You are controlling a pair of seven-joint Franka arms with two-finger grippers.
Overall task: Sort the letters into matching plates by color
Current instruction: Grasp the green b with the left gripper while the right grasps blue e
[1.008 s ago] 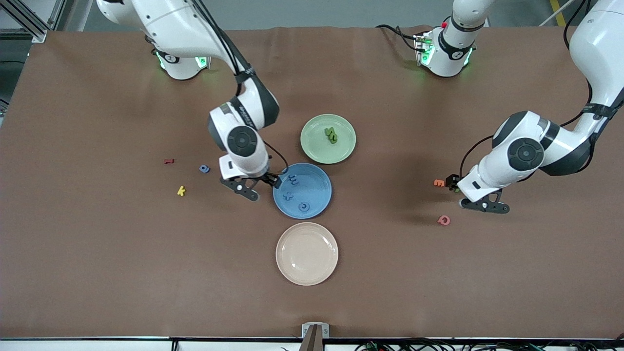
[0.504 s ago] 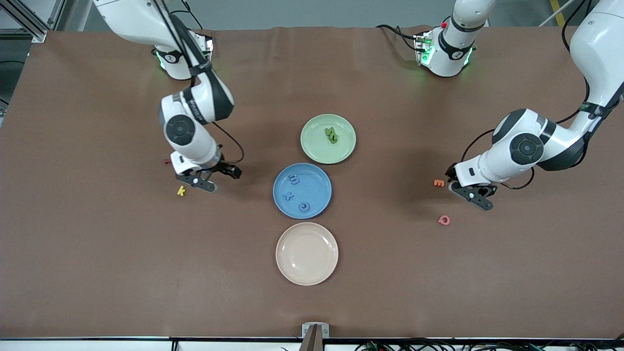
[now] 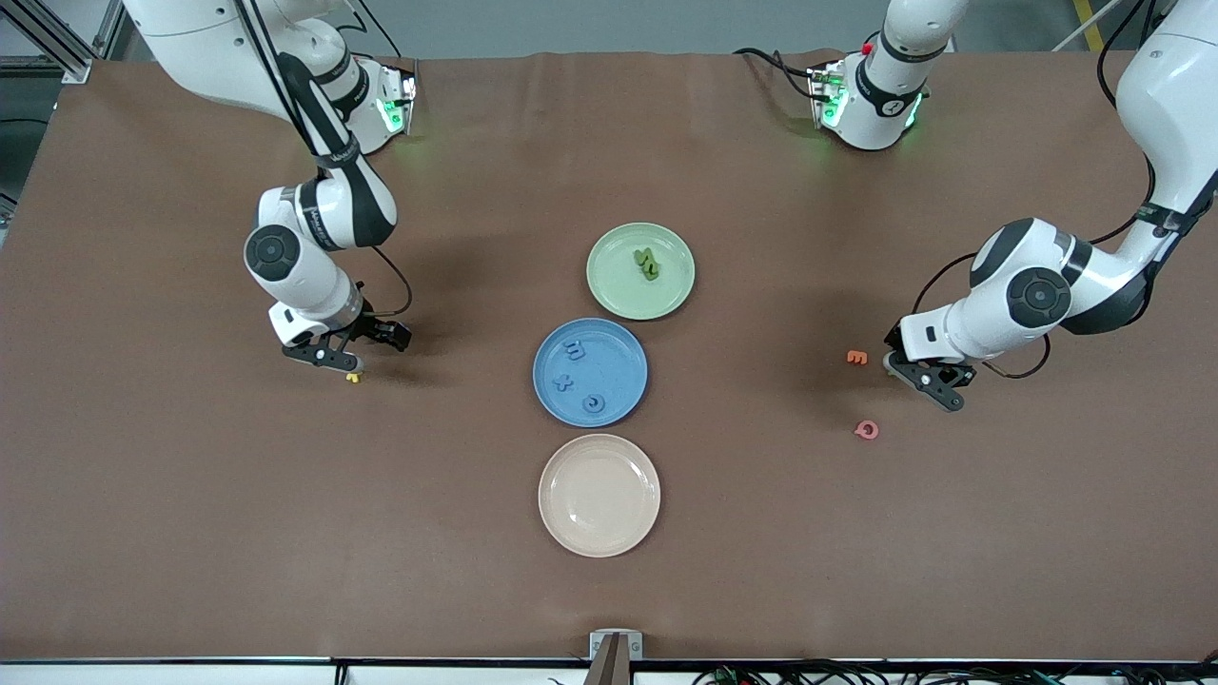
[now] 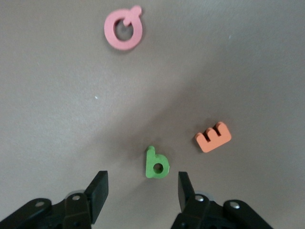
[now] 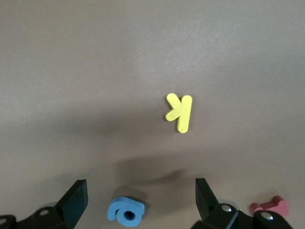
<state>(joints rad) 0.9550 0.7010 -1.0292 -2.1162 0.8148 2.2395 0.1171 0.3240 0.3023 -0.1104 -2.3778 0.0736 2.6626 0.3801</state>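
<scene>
A green letter [image 4: 157,163] lies on the table between the tips of my left gripper [image 4: 142,183], whose fingers stand open on either side of it without touching. My left gripper [image 3: 931,379] is low, toward the left arm's end. My right gripper [image 5: 140,191] is open over a blue letter [image 5: 126,211] toward the right arm's end. In the front view the right gripper [image 3: 352,344] hides that letter. The green plate [image 3: 609,285] holds green letters [image 3: 647,264]. The blue plate [image 3: 618,376] holds three blue letters [image 3: 573,349].
An orange letter [image 4: 212,137] and a pink letter [image 4: 123,30] lie near the green one. A yellow k [image 5: 179,112] and a dark red letter [image 5: 270,206] lie by the blue one. A beige plate [image 3: 599,495] sits nearest the front camera.
My right arm has swung away from the blue plate toward its own end and now hangs over the loose blue letter. My left gripper has shifted slightly and its fingers have narrowed.
</scene>
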